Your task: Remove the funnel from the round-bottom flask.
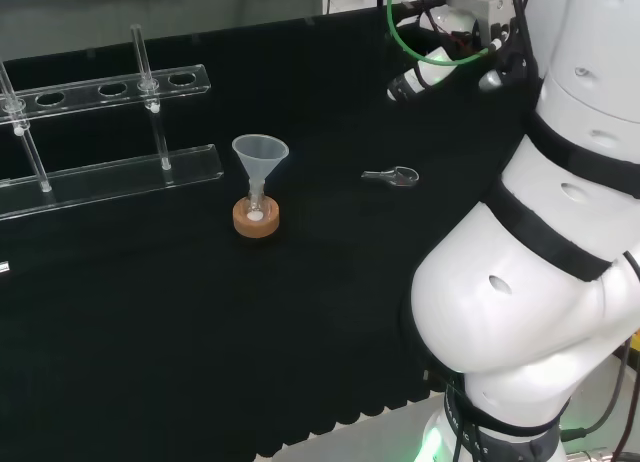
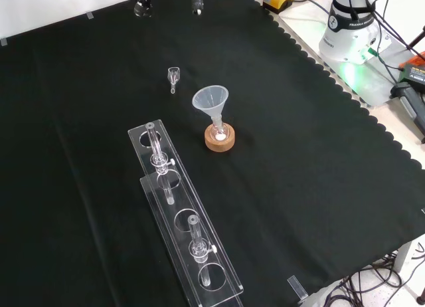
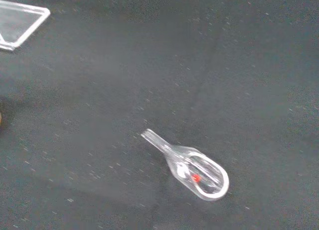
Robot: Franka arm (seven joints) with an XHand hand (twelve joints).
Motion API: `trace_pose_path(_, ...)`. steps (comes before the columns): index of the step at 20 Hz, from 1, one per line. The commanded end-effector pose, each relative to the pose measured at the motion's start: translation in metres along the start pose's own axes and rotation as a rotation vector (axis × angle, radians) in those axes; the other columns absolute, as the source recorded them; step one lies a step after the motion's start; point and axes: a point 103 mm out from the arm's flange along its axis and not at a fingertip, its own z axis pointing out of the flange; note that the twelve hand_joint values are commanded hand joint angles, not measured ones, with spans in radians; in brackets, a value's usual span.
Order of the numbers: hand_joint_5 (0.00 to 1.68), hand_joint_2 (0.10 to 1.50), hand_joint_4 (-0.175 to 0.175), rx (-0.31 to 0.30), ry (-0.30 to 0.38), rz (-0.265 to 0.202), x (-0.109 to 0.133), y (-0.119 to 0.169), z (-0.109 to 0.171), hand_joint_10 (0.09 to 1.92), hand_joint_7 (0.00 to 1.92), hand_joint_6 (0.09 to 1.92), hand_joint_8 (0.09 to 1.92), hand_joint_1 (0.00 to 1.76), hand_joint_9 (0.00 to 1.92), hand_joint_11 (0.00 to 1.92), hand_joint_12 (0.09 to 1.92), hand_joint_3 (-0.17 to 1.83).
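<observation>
A clear plastic funnel (image 1: 260,154) (image 2: 211,100) stands upright with its stem in the neck of a small round-bottom flask (image 1: 256,207) (image 2: 218,132). The flask rests in a cork ring (image 1: 257,222) (image 2: 220,142) near the middle of the cloth. In the head view the hand (image 1: 428,74) hangs above the cloth far to the right of the funnel and farther back, apart from it. Its fingers are spread and relaxed and hold nothing. In the front view its fingertips (image 2: 141,2) come in at the top edge.
A small clear glass scoop (image 1: 392,176) (image 2: 173,76) (image 3: 192,168) lies on the cloth between the hand and the funnel. A clear test-tube rack (image 1: 110,167) (image 2: 179,214) (image 3: 20,23) holding tubes stands left of the funnel in the head view.
</observation>
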Motion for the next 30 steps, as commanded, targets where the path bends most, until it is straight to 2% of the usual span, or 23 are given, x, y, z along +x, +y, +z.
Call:
trace_pose_path(1,0.4,0.61,-0.13,-0.04,0.107,-0.02,0.035,0.006,-0.018,0.09,0.34,0.11,0.78,0.4,0.8,0.51,1.36,0.06)
trace_pose_path(5,0.4,0.61,-0.13,-0.02,0.075,-0.005,0.045,0.013,-0.014,0.09,0.34,0.11,0.78,0.4,0.8,0.51,1.36,0.06)
trace_pose_path(10,0.37,0.61,-0.132,-0.008,0.035,-0.018,0.064,0.022,-0.014,0.09,0.32,0.09,0.77,0.4,0.8,0.51,1.36,0.06)
trace_pose_path(19,0.16,0.61,-0.14,0.086,0.004,-0.053,0.099,0.053,0.004,0.09,0.02,0.09,0.73,0.37,0.62,0.37,1.45,0.02)
trace_pose_path(22,0.13,0.61,-0.139,0.104,0.023,-0.056,0.103,0.064,0.014,0.09,0.0,0.09,0.61,0.36,0.56,0.32,1.47,0.02)
trace_pose_path(26,0.07,0.61,-0.142,0.172,0.036,-0.038,0.104,0.078,0.027,0.09,0.0,0.09,0.43,0.35,0.48,0.27,1.5,0.01)
trace_pose_path(30,0.03,0.61,-0.148,0.212,0.051,-0.027,0.101,0.087,0.042,0.09,0.0,0.09,0.24,0.34,0.41,0.2,1.53,0.01)
